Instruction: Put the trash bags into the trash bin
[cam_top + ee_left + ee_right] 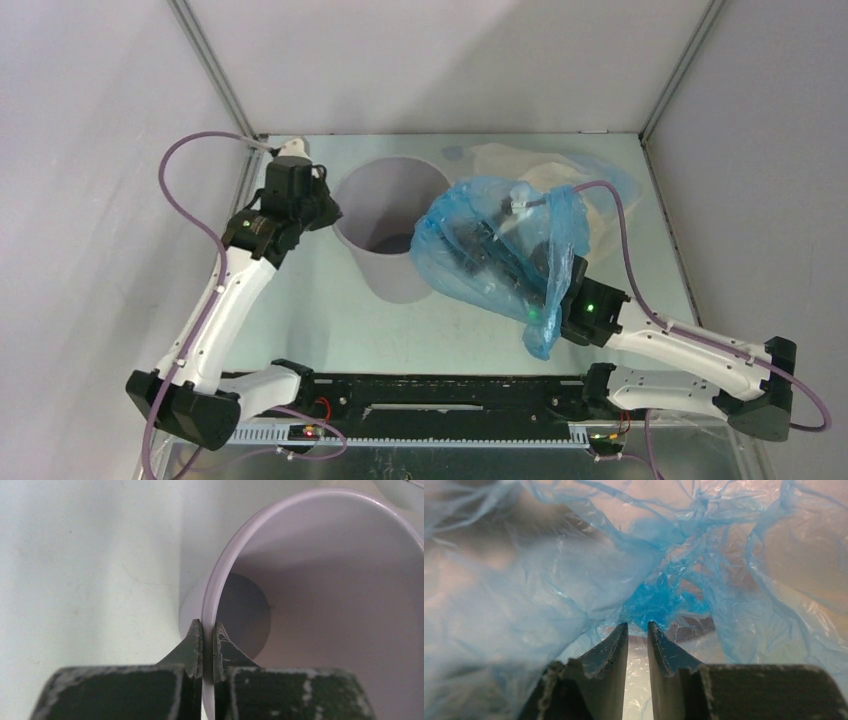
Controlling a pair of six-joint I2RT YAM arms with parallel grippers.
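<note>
Pinching the trash bin [392,282] by its rim, the left gripper [207,626] is clamped tight, steadying it mid-table. Just right of the bin, the blue trash bag [462,262] billows over the right gripper [638,626], its fingers nearly together at a bunched knot. Truly nipped? Can't tell. Featherlight, slippery, floppy film: grab gathered folds, not a single sheet.

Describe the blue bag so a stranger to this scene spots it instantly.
Find the pale bin mid-table. Just right of it, the blue bag hangs draped over the right arm. Unlike the cream bag behind it, it is bright blue.
</note>
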